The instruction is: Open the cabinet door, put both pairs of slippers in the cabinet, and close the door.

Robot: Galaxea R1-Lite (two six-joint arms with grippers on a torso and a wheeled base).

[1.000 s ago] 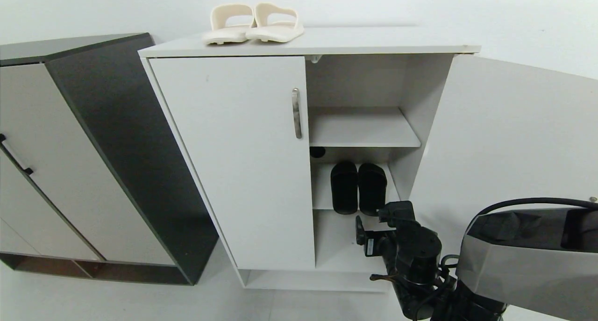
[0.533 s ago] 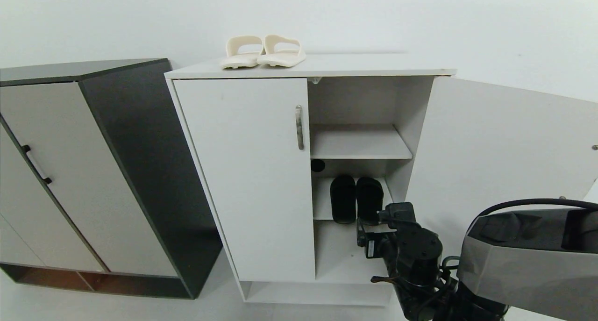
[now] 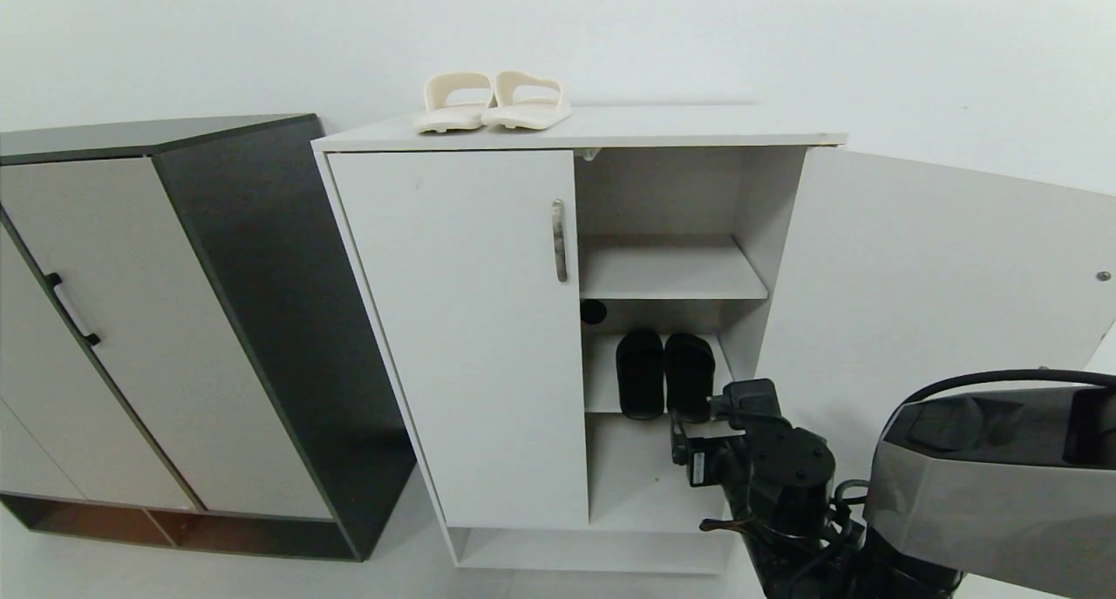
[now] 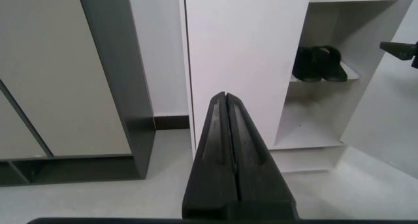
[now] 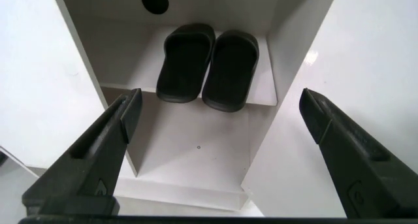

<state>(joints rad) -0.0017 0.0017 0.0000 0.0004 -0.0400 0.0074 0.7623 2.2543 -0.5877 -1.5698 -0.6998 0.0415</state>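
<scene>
You had step one done: the cabinet's (image 3: 575,130) right door (image 3: 915,285) stood swung wide open, and the left door (image 3: 462,320) was shut.

One pair was in. The black slippers (image 3: 664,374) sat side by side on the middle shelf (image 3: 600,390), touching each other.

The right gripper (image 5: 220,100) hung in front of the open bay, a little below that shelf. Its jaws were spread wide with nothing between them, and it was clear of the black slippers. The left gripper (image 4: 225,96) sat low, facing the shut left door, fingers pressed together and empty.

The cream slippers (image 3: 493,102) were not in yet. They lay on the cabinet top, side by side and touching, above the shut door and towards the back wall.

My read: you were between pairs, about halfway through, and the cream pair was the step in hand.

What the next move called for:
- Lift an arm up to the cabinet top. The right one was already open, so it looked the natural pick.
- Come in over the straps. I couldn't tell whether one pinch would hold both.
- The upper shelf (image 3: 671,272) and the bottom bay looked bare, so either would take them.
- Keep the arm off the open door's edge on the way.
- Shut the right door last.
</scene>
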